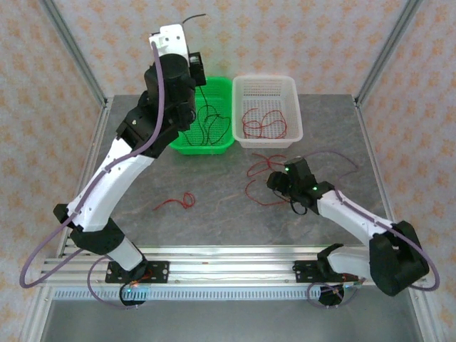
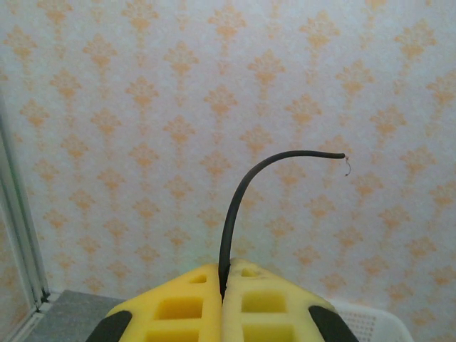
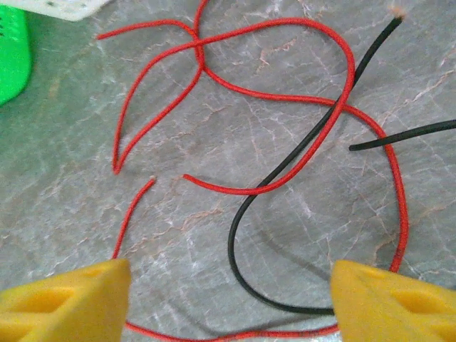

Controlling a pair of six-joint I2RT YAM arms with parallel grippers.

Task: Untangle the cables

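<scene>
My left gripper is raised high above the green basket and is shut on a black cable. The cable's free end curves up out of the yellow pads. More black cables lie in that basket. My right gripper hovers low over a tangle of red and black cables on the table. Its jaws are open, with a red cable and a black cable lying on the table between the fingertips, untouched.
A white basket holding red cables stands to the right of the green one. A single red cable lies on the grey table left of centre. Frame posts stand at the back corners.
</scene>
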